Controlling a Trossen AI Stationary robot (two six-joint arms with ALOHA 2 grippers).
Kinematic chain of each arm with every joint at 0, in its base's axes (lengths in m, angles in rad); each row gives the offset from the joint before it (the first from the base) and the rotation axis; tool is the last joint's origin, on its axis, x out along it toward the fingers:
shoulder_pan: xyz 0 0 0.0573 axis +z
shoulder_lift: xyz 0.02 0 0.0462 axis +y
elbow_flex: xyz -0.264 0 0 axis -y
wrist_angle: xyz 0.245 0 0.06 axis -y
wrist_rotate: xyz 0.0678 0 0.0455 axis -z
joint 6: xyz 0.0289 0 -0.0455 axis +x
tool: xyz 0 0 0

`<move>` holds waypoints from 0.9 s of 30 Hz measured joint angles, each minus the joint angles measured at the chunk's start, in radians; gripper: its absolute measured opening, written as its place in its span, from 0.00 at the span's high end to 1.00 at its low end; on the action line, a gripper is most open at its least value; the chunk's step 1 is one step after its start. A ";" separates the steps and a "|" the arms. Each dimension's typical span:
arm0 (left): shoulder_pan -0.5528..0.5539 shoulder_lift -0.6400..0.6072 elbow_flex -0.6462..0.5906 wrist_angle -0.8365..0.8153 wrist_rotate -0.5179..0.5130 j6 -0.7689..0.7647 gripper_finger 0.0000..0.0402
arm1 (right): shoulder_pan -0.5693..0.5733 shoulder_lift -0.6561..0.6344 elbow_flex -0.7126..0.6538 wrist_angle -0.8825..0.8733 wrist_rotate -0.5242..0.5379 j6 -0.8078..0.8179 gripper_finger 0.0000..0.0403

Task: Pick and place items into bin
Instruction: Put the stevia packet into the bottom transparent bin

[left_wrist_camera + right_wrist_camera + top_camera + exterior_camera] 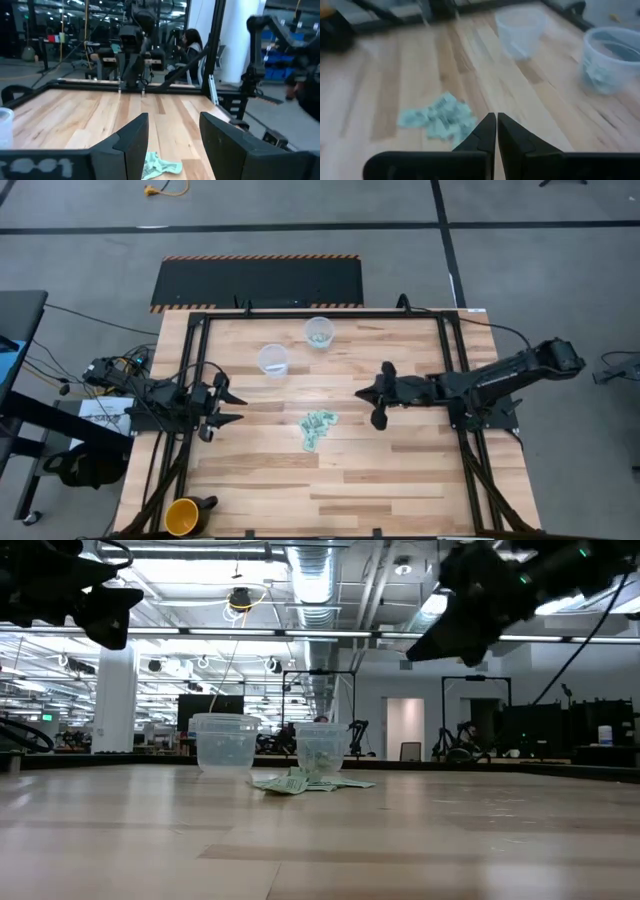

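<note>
The items are a small heap of mint-green and white wrapped pieces lying on the wooden table, also seen in the right wrist view and low view. A clear cup at the far middle holds a few such pieces. My right gripper hangs shut and empty above the table, to the right of the heap, its fingers pointing toward it. My left gripper waits open at the left edge, its fingers level and aimed across the table.
A second clear cup with a white piece in it stands left of the filled one. A yellow cup sits at the near left corner. Black frame rails run along the table's far, left and right edges. Bare wood lies near the front edge.
</note>
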 joint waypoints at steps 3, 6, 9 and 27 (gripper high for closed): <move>0.000 0.000 0.000 0.002 0.013 -0.025 0.59 | 0.010 -0.006 -0.109 0.208 -0.007 -0.001 0.97; 0.000 0.000 0.001 0.006 0.023 -0.026 0.59 | 0.015 0.019 -0.162 0.323 -0.009 -0.021 0.98; 0.000 0.000 0.002 0.009 0.023 -0.022 0.59 | 0.026 0.063 -0.171 0.361 -0.033 -0.092 0.98; 0.001 0.137 0.049 -0.037 0.102 -0.074 0.53 | 0.032 0.257 -0.170 0.570 -0.097 -0.195 0.98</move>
